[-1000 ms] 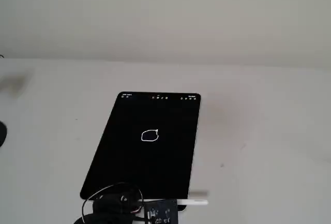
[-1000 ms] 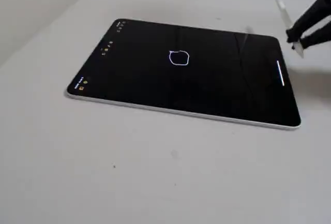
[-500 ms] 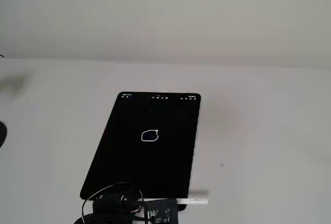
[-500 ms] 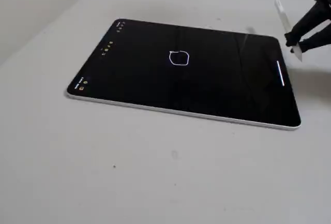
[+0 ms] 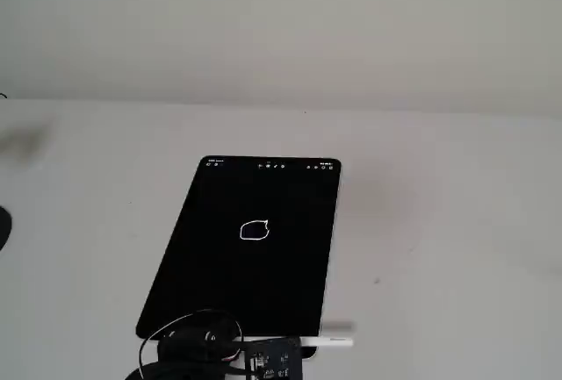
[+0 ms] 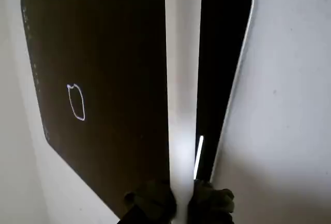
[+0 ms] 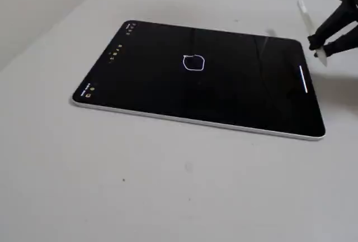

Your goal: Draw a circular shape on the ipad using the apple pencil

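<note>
White, hard and glossy, the apple pencil [image 6: 183,79] is a thin rigid rod, judged light and slick, likely to twist or slide unless pinched firmly; the present hold low on the shaft near one end looks workable, though a hold nearer the tip would probably steady the stroke. The gripper [image 6: 181,199] has its dark jaws closed tight around the rod, no gap visible. In the wrist view the long axis runs straight up the frame, toward the camera, alongside the near short edge of the ipad [image 6: 114,43]. In a fixed view the pencil [image 7: 306,18] stands tilted beside the tablet's corner, off the glass. The circular shape [image 7: 193,62] sits mid-screen, loop closed.
</note>
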